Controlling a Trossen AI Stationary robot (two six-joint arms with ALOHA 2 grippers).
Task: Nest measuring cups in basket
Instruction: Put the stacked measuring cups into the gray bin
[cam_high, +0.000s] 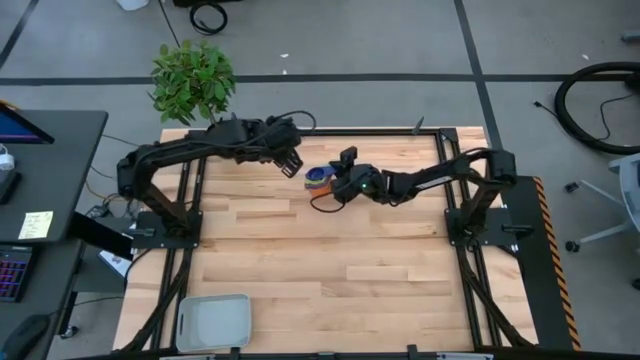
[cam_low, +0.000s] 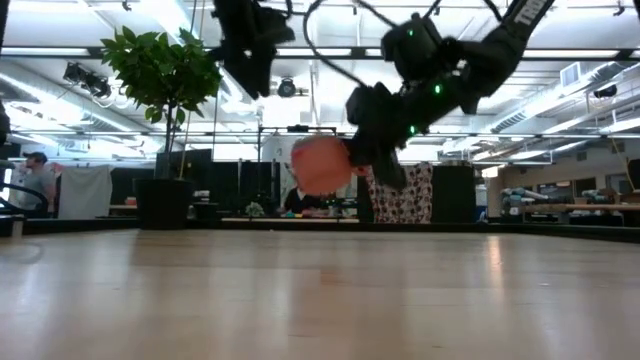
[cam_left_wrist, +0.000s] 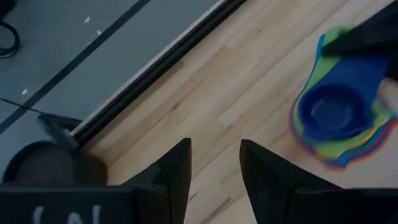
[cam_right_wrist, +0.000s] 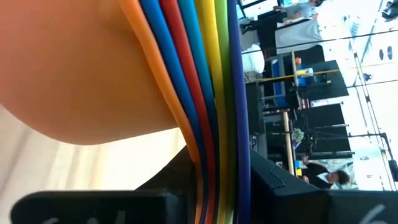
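Note:
The measuring cups (cam_high: 318, 181) are nested in one stack, orange outermost (cam_low: 320, 165) and dark blue innermost (cam_left_wrist: 329, 109). The stack hangs above the middle of the table's far half, with my right gripper (cam_high: 345, 185) shut on it from the right. My left gripper (cam_high: 291, 157) hovers open just left of and beyond the stack, higher up, with nothing between its fingers (cam_left_wrist: 168, 174). The light grey basket (cam_high: 213, 322) stands at the table's near left corner. My right gripper pinches the stacked flat handles (cam_right_wrist: 208, 130) between its two fingers (cam_right_wrist: 273, 180), all the coloured layers together, seen edge-on. The fingers reach in from the table's right, slanting slightly down. The stack is lifted clear of the table (cam_low: 320, 165).
A potted plant (cam_high: 192, 78) stands on the table's far left corner. A dark rail (cam_left_wrist: 155, 68) runs along the table's far edge. Bare wood lies between the arms and the basket. A desk (cam_high: 40, 200) with screens stands left of the table.

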